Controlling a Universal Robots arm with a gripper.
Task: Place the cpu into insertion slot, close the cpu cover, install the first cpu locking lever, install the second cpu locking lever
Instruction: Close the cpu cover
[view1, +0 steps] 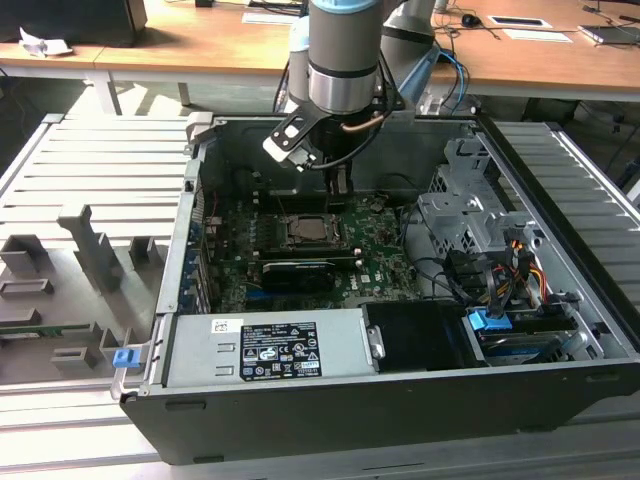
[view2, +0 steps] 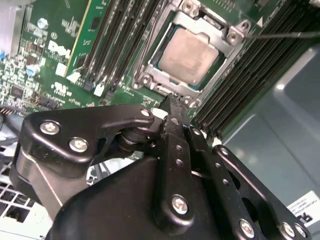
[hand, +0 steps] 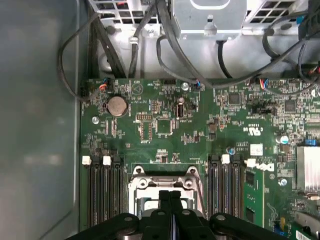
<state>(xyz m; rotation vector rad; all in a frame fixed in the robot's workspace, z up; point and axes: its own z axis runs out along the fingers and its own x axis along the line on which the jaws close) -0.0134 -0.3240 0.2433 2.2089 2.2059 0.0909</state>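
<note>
The arm comes down from the far side into the open computer case (view1: 400, 425), which lies on its side on a ribbed metal bench (view1: 90, 170).

The gripper (view2: 172, 100) hangs over the motherboard (hand: 165, 125), just above the far part of the socket. Its two black fingers (view2: 176, 130) are pressed together with nothing between them, as both wrist views show. The tips hover at the socket's edge. We cannot tell whether they touch the metal.

The cpu (view2: 189, 56) lies flat in the insertion slot, pale metal top facing up. The cpu cover (view2: 159, 86) is laid down over it, and its square window frames the chip.

A thin wire lever (view2: 280, 35) reaches out from one corner of the socket across the neighbouring memory slots (view2: 250, 65). We cannot tell whether it is latched.

More memory slots (view2: 115, 45) flank the socket on its other side.

In the exterior view, a long black card (view1: 300, 272) sits just on the near side of the socket. A grey power supply (view1: 265, 350) lies nearer still, against the case's near wall. A metal drive cage (view1: 470, 215) with bundled cables stands at the exterior view's right.

A coin cell (hand: 117, 106) sits on the board, well apart from the socket.
</note>
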